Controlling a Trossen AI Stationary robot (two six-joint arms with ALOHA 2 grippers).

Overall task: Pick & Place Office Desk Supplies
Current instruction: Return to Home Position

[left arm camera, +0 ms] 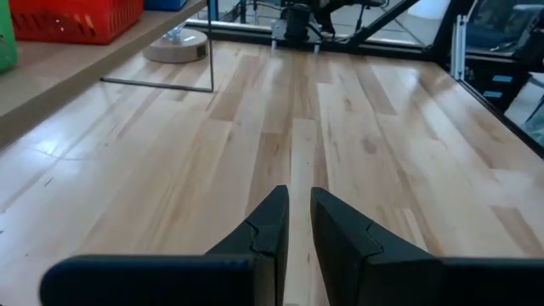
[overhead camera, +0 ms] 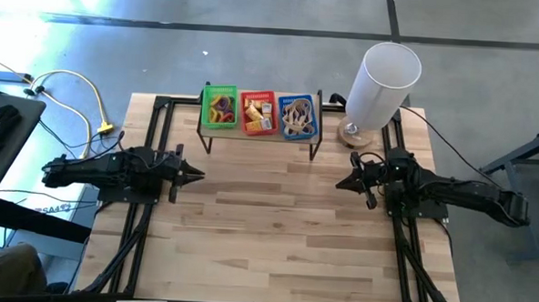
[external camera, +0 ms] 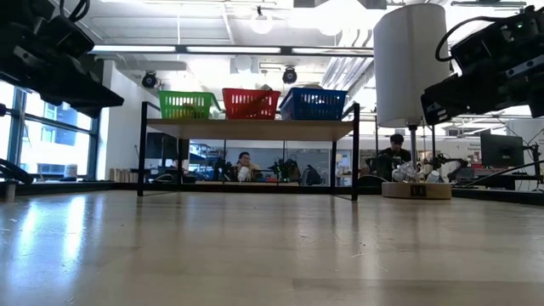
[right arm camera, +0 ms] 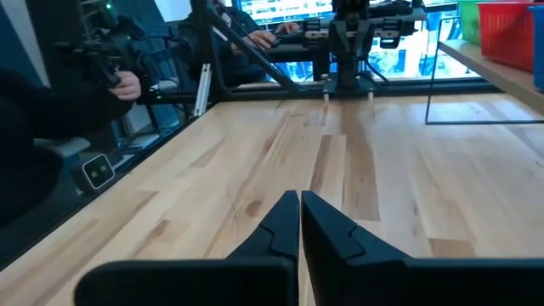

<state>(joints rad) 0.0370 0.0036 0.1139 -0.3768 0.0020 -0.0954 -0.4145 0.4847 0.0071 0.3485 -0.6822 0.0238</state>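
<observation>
Beyond my left gripper [left arm camera: 299,195] — fingers nearly together, empty, as on the right gripper [right arm camera: 300,199] — stand shelved bins [overhead camera: 259,112]; only overhead reveals their supplies [overhead camera: 296,118].

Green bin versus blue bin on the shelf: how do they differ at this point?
The green bin sits at the left end of the shelf in the high view, the blue bin at the right end. The green bin holds coloured rings; the blue bin holds tan rubber bands. Both are same-shaped mesh bins flanking the red bin.
</observation>
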